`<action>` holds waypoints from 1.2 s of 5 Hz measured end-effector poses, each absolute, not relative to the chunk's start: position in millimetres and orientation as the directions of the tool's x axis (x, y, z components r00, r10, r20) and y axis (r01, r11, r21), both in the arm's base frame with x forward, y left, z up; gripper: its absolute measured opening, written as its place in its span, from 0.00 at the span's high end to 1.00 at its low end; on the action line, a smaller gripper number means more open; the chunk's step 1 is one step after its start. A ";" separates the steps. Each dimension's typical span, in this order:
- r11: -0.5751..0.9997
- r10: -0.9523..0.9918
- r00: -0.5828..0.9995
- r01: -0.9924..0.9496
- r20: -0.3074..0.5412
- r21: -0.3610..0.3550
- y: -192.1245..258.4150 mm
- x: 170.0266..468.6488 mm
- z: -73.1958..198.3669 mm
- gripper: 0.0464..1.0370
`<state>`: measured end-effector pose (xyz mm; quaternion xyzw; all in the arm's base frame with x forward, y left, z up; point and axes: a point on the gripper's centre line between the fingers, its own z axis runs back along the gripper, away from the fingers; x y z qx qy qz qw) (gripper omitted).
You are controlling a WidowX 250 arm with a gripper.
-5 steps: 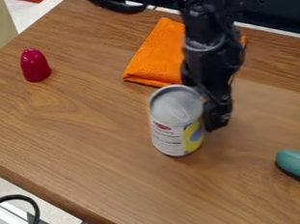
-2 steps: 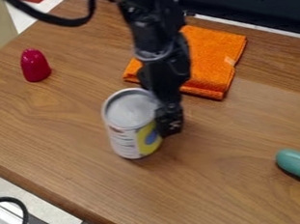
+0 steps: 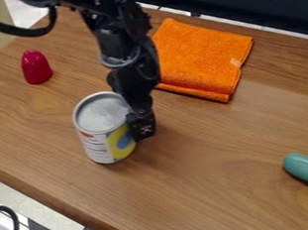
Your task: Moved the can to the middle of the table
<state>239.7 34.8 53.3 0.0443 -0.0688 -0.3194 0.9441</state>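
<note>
Where the can [image 3: 103, 131] is: below-left of cloth [image 3: 204, 59]
Gripper [image 3: 141, 127]: clamped or apart, we cannot tell
Table [image 3: 208, 183]: we cross slowly, upright

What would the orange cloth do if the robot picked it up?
The orange cloth would probably flop and droop, since it looks like soft, fuzzy fabric. It's folded into a flat pad, so it might come open if pinched by just one layer. It's likely light and wouldn't break, being only thin cloth.
</note>
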 end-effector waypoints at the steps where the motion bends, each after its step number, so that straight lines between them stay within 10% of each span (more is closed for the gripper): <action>1: 0.800 -0.597 0.796 0.582 0.101 0.146 50.5 234.9 54.3 0.04; 6: 0.906 -0.421 0.882 0.401 0.212 0.132 16.2 268.1 89.5 0.04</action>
